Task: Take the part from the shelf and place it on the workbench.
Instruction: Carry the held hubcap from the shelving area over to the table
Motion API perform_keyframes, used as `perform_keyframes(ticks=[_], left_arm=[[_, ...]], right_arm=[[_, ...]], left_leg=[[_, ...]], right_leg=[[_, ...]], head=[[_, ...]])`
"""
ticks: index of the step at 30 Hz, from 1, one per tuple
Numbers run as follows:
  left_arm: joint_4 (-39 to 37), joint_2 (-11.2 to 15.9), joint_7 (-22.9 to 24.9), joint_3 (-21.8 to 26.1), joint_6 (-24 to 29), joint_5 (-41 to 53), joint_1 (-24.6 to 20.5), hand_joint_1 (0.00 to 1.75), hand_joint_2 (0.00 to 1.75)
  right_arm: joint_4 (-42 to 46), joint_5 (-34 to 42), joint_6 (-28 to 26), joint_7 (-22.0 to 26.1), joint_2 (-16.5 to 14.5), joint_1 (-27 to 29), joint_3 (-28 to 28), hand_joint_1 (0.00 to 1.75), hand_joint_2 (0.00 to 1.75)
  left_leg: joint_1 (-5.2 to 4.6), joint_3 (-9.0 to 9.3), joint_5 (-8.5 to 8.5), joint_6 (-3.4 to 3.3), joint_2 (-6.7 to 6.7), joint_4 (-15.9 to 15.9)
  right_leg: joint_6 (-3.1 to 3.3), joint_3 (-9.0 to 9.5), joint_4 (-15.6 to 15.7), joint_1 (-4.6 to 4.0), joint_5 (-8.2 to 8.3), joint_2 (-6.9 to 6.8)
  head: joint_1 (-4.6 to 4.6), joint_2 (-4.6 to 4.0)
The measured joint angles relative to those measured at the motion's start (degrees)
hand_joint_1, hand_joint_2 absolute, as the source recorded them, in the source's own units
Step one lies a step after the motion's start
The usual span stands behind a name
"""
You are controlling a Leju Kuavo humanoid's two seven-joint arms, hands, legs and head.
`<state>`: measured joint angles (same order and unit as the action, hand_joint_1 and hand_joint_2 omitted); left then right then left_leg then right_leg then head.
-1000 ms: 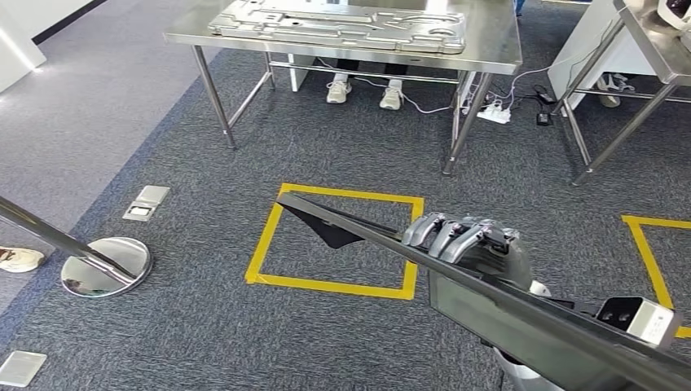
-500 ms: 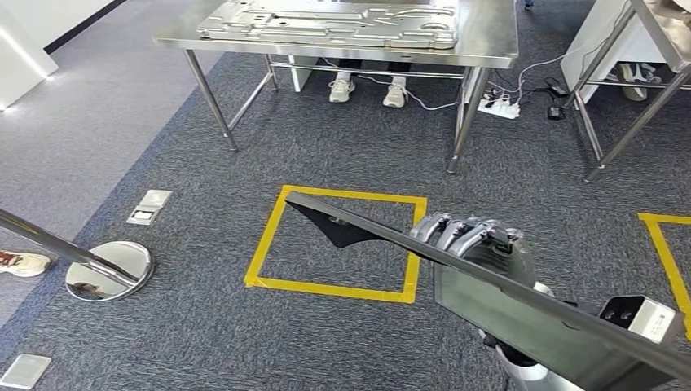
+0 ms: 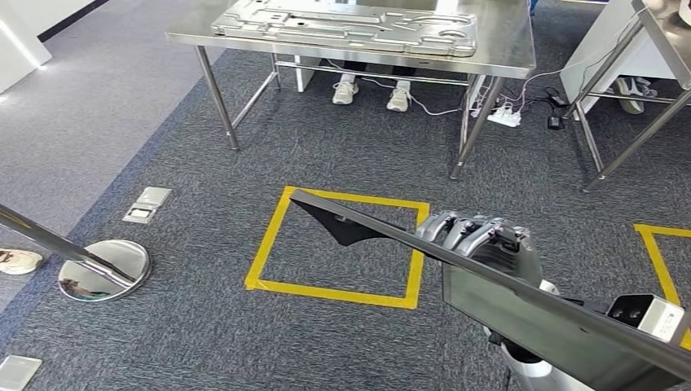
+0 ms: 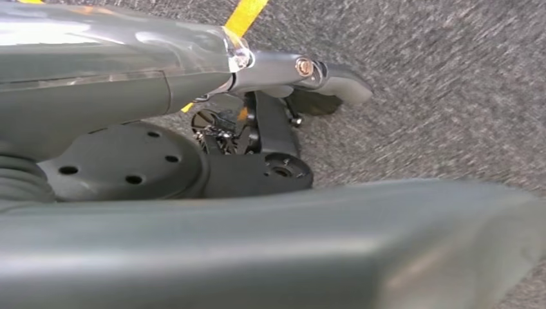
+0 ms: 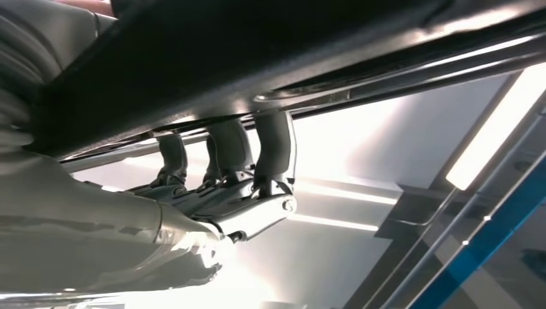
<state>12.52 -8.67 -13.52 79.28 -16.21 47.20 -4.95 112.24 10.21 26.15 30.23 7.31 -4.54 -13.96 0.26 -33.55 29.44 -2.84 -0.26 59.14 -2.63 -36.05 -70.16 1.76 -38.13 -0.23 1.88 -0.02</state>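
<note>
Far ahead of you stands the steel counter (image 3: 505, 50), already bearing a pressed metal panel (image 3: 350, 24). The long dark part (image 3: 489, 281) runs from near right to far left, pointing at the yellow floor square (image 3: 342, 244). Your right robot hand (image 3: 481, 240) grasps its edge; the left robot hand (image 4: 257, 122) is open and grips nothing.

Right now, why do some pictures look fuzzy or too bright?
Left wrist view: carpet smeared, near grey part soft. Right wrist view: ceiling lights glare behind the dark part and right hand. Head view: sharp, evenly lit.
</note>
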Motion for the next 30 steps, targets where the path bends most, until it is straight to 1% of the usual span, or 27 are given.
perform_keyframes(ticks=[1, 2, 3, 4, 5, 6, 7, 8, 9, 11, 12, 13, 14, 15, 16, 17, 18, 19, 20, 21, 22, 23, 25, 27, 28, 29, 30], left_arm=[[0.00, -0.01, 0.01, 0.00, -0.03, 0.00, 0.02, 0.00, 1.75], [0.01, -0.01, 0.01, 0.00, -0.05, 0.00, 0.05, 0.00, 1.75], [0.01, -0.01, 0.01, 0.00, -0.05, -0.01, 0.06, 0.00, 1.75], [0.01, -0.01, 0.00, 0.00, -0.05, -0.01, 0.07, 0.00, 1.75], [0.01, -0.04, -0.01, 0.00, -0.05, -0.01, 0.07, 0.00, 1.75], [0.00, -0.09, -0.01, 0.00, -0.05, -0.01, 0.01, 0.00, 1.75], [0.00, -0.14, -0.01, 0.00, -0.05, -0.01, -0.03, 0.00, 1.75], [0.00, -0.20, -0.01, 0.00, -0.06, 0.00, -0.06, 0.00, 1.75], [0.00, -0.23, -0.01, 0.00, -0.05, 0.01, -0.09, 0.00, 1.75], [0.01, -0.23, -0.02, 0.00, -0.05, 0.03, -0.14, 0.00, 1.75], [0.01, -0.21, -0.03, 0.00, -0.05, 0.02, -0.18, 0.00, 1.75], [0.01, -0.19, -0.04, 0.00, -0.06, 0.02, -0.22, 0.00, 1.75], [0.00, -0.16, -0.05, 0.00, -0.06, 0.01, -0.22, 0.00, 1.75], [0.00, -0.16, -0.05, 0.00, -0.05, 0.00, -0.17, 0.00, 1.75], [0.00, -0.16, -0.05, 0.00, -0.05, -0.01, -0.10, 0.00, 1.75], [0.00, -0.16, -0.05, 0.00, -0.05, -0.01, -0.01, 0.00, 1.75], [0.00, -0.16, -0.05, 0.00, -0.05, -0.01, 0.05, 0.00, 1.75], [0.00, -0.16, -0.05, 0.00, -0.05, -0.01, 0.07, 0.00, 1.75], [0.00, -0.16, -0.05, 0.00, -0.05, -0.01, 0.07, 0.00, 1.75], [0.00, -0.16, -0.04, 0.00, -0.05, -0.01, 0.05, 0.00, 1.75], [0.00, -0.16, -0.03, 0.00, -0.05, 0.00, 0.01, 0.00, 1.75], [0.00, -0.16, -0.03, 0.00, -0.06, 0.02, -0.02, 0.00, 1.75], [0.00, -0.16, -0.04, 0.00, -0.07, 0.03, 0.00, 0.00, 1.75], [0.00, -0.15, -0.07, 0.00, -0.07, 0.01, 0.07, 0.00, 1.75], [0.00, -0.15, -0.09, 0.00, -0.07, 0.00, 0.05, 0.00, 1.75], [0.00, -0.14, -0.10, 0.00, -0.07, -0.01, 0.00, 0.00, 1.75], [0.00, -0.14, -0.10, 0.00, -0.07, -0.01, -0.06, 0.00, 1.75]], right_arm=[[-0.04, 0.01, 0.04, 0.00, 0.11, 0.12, 0.06, 1.75, 1.75], [-0.07, 0.02, 0.08, 0.00, 0.21, 0.23, 0.10, 1.75, 1.75], [-0.08, 0.03, 0.12, 0.00, 0.30, 0.29, 0.13, 1.75, 1.75], [-0.09, 0.04, 0.14, 0.00, 0.36, 0.31, 0.18, 1.75, 1.75], [-0.09, 0.04, 0.19, 0.00, 0.39, 0.31, 0.26, 1.75, 1.75], [-0.10, 0.05, 0.22, 0.01, 0.42, 0.30, 0.34, 1.75, 1.75], [-0.09, 0.07, 0.26, 0.01, 0.44, 0.29, 0.42, 1.75, 1.75], [-0.08, 0.09, 0.28, 0.02, 0.46, 0.28, 0.51, 1.75, 1.75], [-0.05, 0.11, 0.29, 0.03, 0.47, 0.29, 0.60, 1.75, 1.75], [0.01, 0.13, 0.30, 0.04, 0.49, 0.29, 0.78, 1.75, 1.75], [0.03, 0.13, 0.32, 0.05, 0.49, 0.27, 0.83, 1.75, 1.75], [0.05, 0.14, 0.33, 0.06, 0.49, 0.26, 0.86, 1.75, 1.75], [0.05, 0.15, 0.35, 0.07, 0.49, 0.26, 0.87, 1.75, 1.75], [0.04, 0.16, 0.39, 0.09, 0.49, 0.28, 0.89, 1.75, 1.75], [0.02, 0.17, 0.45, 0.10, 0.49, 0.33, 0.90, 1.75, 1.75], [0.01, 0.17, 0.54, 0.10, 0.49, 0.37, 0.91, 1.75, 1.75], [-0.01, 0.19, 0.68, 0.11, 0.49, 0.41, 0.92, 1.75, 1.75], [-0.01, 0.20, 0.81, 0.12, 0.49, 0.43, 0.95, 1.75, 1.75], [-0.01, 0.21, 0.94, 0.14, 0.49, 0.45, 0.97, 1.75, 1.75], [0.00, 0.22, 1.06, 0.16, 0.49, 0.44, 0.99, 1.75, 1.75], [0.01, 0.24, 1.15, 0.21, 0.49, 0.43, 1.03, 1.75, 1.75], [0.02, 0.25, 1.23, 0.27, 0.49, 0.42, 1.08, 1.75, 1.75], [0.05, 0.27, 1.38, 0.38, 0.49, 0.42, 1.17, 1.75, 1.75], [0.09, 0.26, 1.46, 0.43, 0.50, 0.42, 1.31, 1.75, 1.75], [0.10, 0.22, 1.48, 0.45, 0.50, 0.39, 1.37, 1.75, 1.75], [0.09, 0.15, 1.48, 0.45, 0.50, 0.41, 1.43, 1.75, 1.75], [0.08, 0.07, 1.48, 0.45, 0.49, 0.44, 1.43, 1.75, 1.75]], left_leg=[[-0.13, 0.13, 0.13, -0.14, 0.00, 0.01], [-0.27, 0.33, 0.29, -0.24, -0.02, 0.02], [-0.40, 0.62, 0.48, -0.29, -0.06, 0.03], [-0.52, 1.03, 0.72, -0.29, -0.11, 0.03], [-0.60, 1.41, 1.00, -0.23, -0.15, 0.04], [-0.77, 1.68, 1.29, -0.08, -0.19, 0.12], [-0.85, 1.79, 1.50, 0.12, -0.21, 0.18], [-0.86, 1.77, 1.63, 0.35, -0.20, 0.21], [-0.87, 1.73, 1.68, 0.59, -0.20, 0.21], [-0.83, 1.81, 2.00, 1.07, -0.18, 0.28], [-0.81, 1.51, 2.64, 1.39, -0.18, 1.14], [-0.69, 0.61, 3.75, 1.78, -0.19, 3.11], [-0.43, -0.95, 5.22, 2.19, -0.18, 6.18], [-0.10, -3.04, 6.74, 2.59, -0.18, 10.03], [0.22, -5.04, 7.74, 2.94, -0.17, 13.47], [0.46, -6.40, 7.79, 3.21, -0.17, 15.46], [0.65, -6.75, 6.71, 3.40, -0.16, 15.39], [0.78, -5.99, 4.60, 3.52, -0.15, 13.05], [0.86, -4.52, 2.10, 3.54, -0.13, 9.28], [0.79, -3.02, 0.32, 3.46, -0.12, 5.90], [0.69, -1.77, -0.58, 3.18, -0.10, 3.14], [0.53, -1.13, -0.63, 2.85, -0.09, 1.73], [0.25, -0.81, 0.13, 2.07, -0.09, 1.11], [0.33, -0.50, 0.23, 1.35, -0.07, 0.74], [0.39, -0.26, 0.28, 0.96, -0.04, 0.51], [0.40, -0.02, 0.40, 0.58, 0.00, 0.37], [0.28, 0.18, 0.61, 0.24, 0.04, 0.34]], right_leg=[[0.00, -1.93, -3.16, -0.08, -0.75, 0.01], [0.03, -3.06, -4.62, -0.15, -0.40, 0.02], [0.10, -3.14, -3.90, -0.22, 1.04, 0.02], [0.29, -2.10, -0.95, -0.31, 3.41, 0.03], [0.62, -0.51, 2.96, -0.47, 5.74, 0.05], [0.95, 0.96, 6.47, -0.63, 7.40, 0.04], [1.28, 2.00, 8.99, -0.81, 8.30, 0.05], [1.53, 2.45, 10.15, -0.98, 8.40, 0.09], [1.66, 2.53, 10.45, -1.08, 8.24, 0.13], [1.98, 2.73, 10.89, -0.86, 8.19, 0.17], [2.18, 2.93, 11.09, -0.61, 8.18, 0.08], [2.38, 3.16, 11.27, -0.35, 8.15, -0.04], [2.53, 3.32, 11.31, -0.23, 8.05, -0.17], [2.64, 3.43, 11.31, -0.16, 7.90, -0.25], [2.66, 3.55, 11.31, -0.13, 7.76, -0.27], [2.60, 3.74, 11.31, -0.08, 7.58, -0.26], [2.45, 4.03, 11.30, -0.01, 7.35, -0.23], [2.24, 4.46, 11.30, 0.10, 7.06, -0.20], [1.96, 4.94, 11.30, 0.20, 6.72, -0.18], [1.64, 5.35, 11.31, 0.23, 6.40, -0.18], [1.30, 5.60, 11.29, 0.21, 6.13, -0.15], [0.96, 5.69, 11.30, 0.17, 5.96, -0.15], [0.24, 5.81, 11.58, 0.20, 5.83, -0.13], [-0.27, 5.84, 11.07, 0.34, 5.17, -0.15], [-0.36, 5.15, 9.44, 0.33, 4.23, -0.12], [-0.32, 3.70, 6.49, 0.30, 2.80, -0.09], [-0.26, 1.55, 2.52, 0.20, 1.17, -0.06]], head=[[0.00, 0.00], [0.00, 0.00], [0.00, 0.00], [0.00, 0.00], [0.00, 0.00], [0.02, 0.01], [0.03, 0.01], [0.04, 0.01], [0.05, 0.01], [0.06, 0.00], [0.11, 0.00], [0.16, 0.00], [0.21, 0.00], [0.25, 0.00], [0.25, 0.00], [0.24, 0.00], [0.24, 0.00], [0.24, 0.00], [0.24, 0.01], [0.25, 0.01], [0.27, 0.01], [0.27, 0.01], [0.30, 0.00], [0.28, 0.01], [0.27, 0.01], [0.26, 0.01], [0.26, 0.01]])
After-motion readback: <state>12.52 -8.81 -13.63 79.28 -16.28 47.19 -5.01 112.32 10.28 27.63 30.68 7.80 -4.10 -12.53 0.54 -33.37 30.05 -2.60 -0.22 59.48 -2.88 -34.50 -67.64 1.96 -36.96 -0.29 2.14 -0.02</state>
